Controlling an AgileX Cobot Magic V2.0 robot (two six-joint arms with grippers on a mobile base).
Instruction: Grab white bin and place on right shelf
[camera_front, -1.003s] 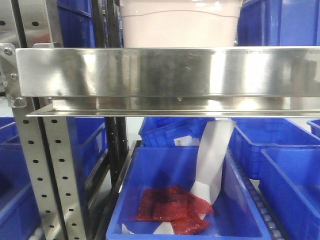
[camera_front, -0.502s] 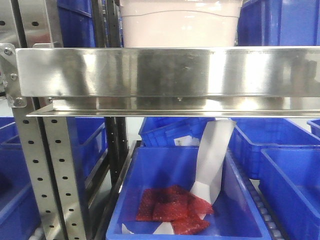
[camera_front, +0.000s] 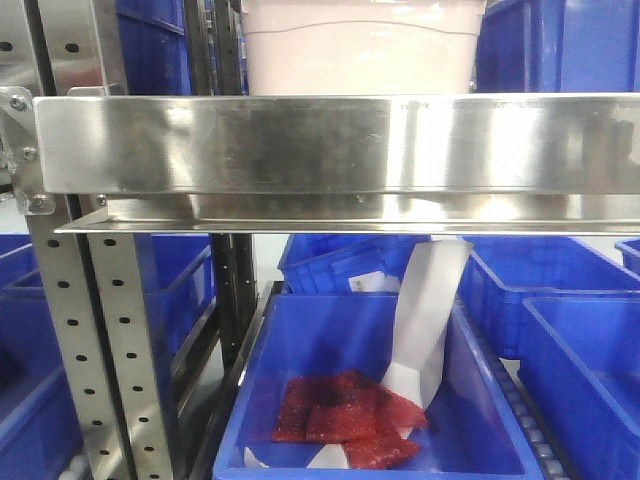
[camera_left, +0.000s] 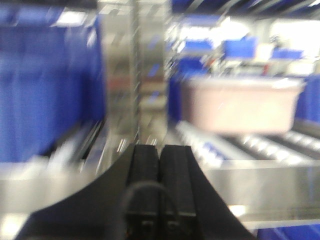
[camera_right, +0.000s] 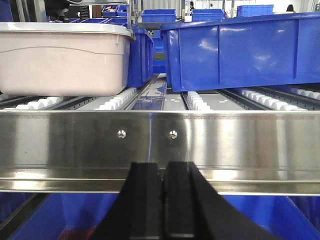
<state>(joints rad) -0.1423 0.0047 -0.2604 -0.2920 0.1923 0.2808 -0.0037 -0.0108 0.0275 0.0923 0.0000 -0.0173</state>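
On my left, my left gripper (camera_left: 159, 165) is sitting closed on nothing, its pads pressed together, before a blurred view of the white bin (camera_left: 239, 103) resting on the shelf's rollers behind the steel rail. From the front, the white bin (camera_front: 362, 47) is standing on the upper shelf (camera_front: 330, 145), a blue bin (camera_front: 560, 45) just beside it, and a lower blue bin (camera_front: 365, 400) with red packets (camera_front: 345, 408) is sitting beneath. My right gripper (camera_right: 163, 200) is also closed and empty, hanging before the rail.
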